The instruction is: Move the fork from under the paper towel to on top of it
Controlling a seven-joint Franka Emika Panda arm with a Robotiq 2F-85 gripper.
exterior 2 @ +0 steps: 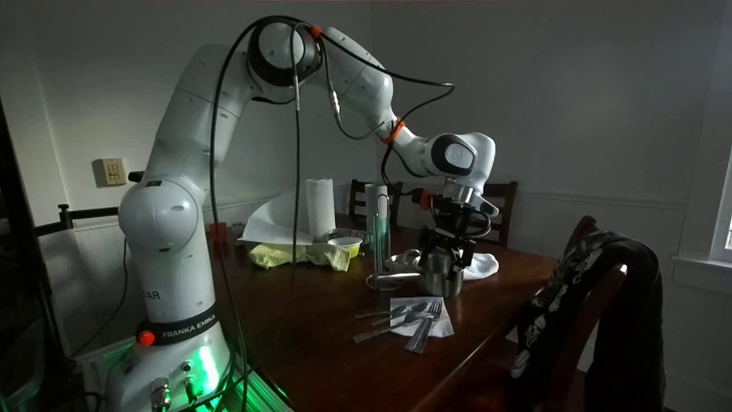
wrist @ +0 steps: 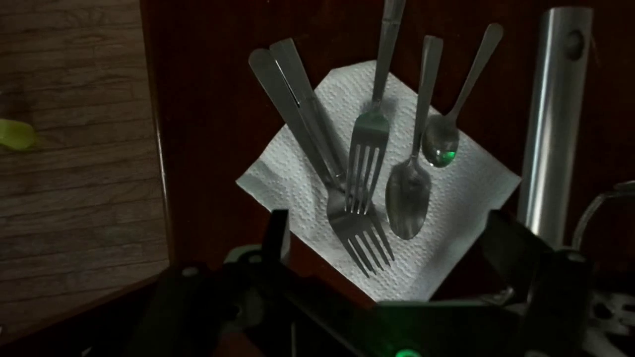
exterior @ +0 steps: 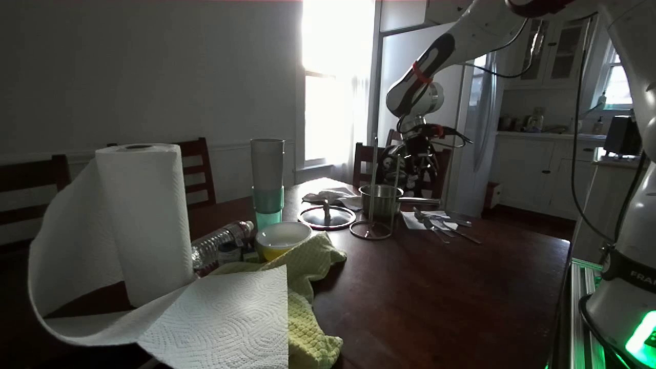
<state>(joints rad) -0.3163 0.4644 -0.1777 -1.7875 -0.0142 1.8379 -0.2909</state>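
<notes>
- Gripper (wrist: 387, 223): spread wide, empty, presumably because nothing needs gripping.
- Upper fork (wrist: 372, 126): handle toward 12 o'clock in the wrist view, tines apparently propped on lower fork (wrist: 340, 220).
- Paper towel (wrist: 454, 198): beneath both; task looks done.
- Table (wrist: 213, 148): under the handles, the towel being too small.

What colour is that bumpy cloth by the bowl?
Yellow-green; the cloth shows best in an exterior view.

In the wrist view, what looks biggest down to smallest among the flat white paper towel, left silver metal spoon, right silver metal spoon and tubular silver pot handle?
1. Flat white paper towel
2. Tubular silver pot handle, perhaps enlarged by nearness
3. Left silver metal spoon
4. Right silver metal spoon
</notes>
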